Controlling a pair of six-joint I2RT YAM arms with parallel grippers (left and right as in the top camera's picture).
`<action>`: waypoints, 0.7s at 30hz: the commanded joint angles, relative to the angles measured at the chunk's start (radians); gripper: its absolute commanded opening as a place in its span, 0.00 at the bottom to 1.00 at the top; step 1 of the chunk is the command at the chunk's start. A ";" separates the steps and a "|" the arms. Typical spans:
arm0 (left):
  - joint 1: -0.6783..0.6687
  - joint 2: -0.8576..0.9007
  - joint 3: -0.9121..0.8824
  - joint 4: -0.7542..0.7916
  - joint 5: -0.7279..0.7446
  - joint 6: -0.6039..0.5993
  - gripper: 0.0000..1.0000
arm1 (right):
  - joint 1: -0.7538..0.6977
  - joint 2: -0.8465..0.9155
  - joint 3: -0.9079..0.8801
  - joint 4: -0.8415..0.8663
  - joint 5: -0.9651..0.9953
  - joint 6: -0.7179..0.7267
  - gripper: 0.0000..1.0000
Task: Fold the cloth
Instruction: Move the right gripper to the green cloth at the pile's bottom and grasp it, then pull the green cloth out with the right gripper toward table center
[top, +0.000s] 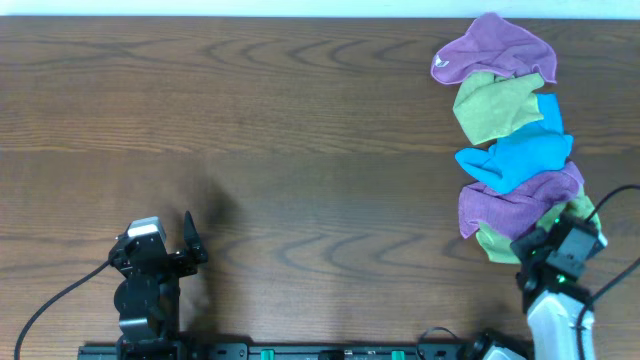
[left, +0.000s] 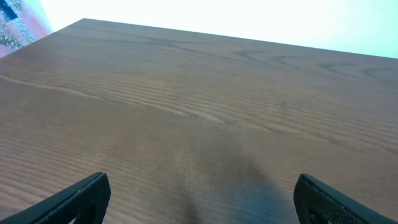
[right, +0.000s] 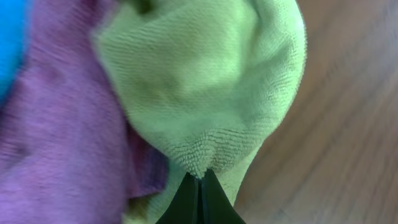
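Cloth (right: 205, 81), pinched in right claw (right: 200, 182), seemingly lies partly under purple cloth (right: 56, 149); left claw (left: 202, 194) wide.

Purple cloths (top: 493, 48), blue cloth (top: 520, 158), olive cloth (top: 495, 105)

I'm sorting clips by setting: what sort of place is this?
Probably a robotics lab bench: a wood-grain table, a left arm and right arm at its edge, and a pile of coloured cloths.

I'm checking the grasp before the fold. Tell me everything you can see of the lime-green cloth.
The lime-green cloth is fuzzy microfibre, plain, crumpled into a bunch at the near end of the cloth pile on the wooden table. It presses against a purple cloth. The right pincer is shut on its edge.
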 joint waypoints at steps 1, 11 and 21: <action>-0.003 -0.006 -0.023 -0.007 -0.014 0.004 0.95 | -0.004 -0.003 0.133 -0.067 -0.061 -0.061 0.01; -0.003 -0.006 -0.023 -0.007 -0.014 0.004 0.95 | -0.002 -0.003 0.617 -0.481 -0.082 -0.159 0.01; -0.003 -0.006 -0.023 -0.007 -0.014 0.004 0.95 | 0.121 -0.003 0.831 -0.584 -0.347 -0.256 0.01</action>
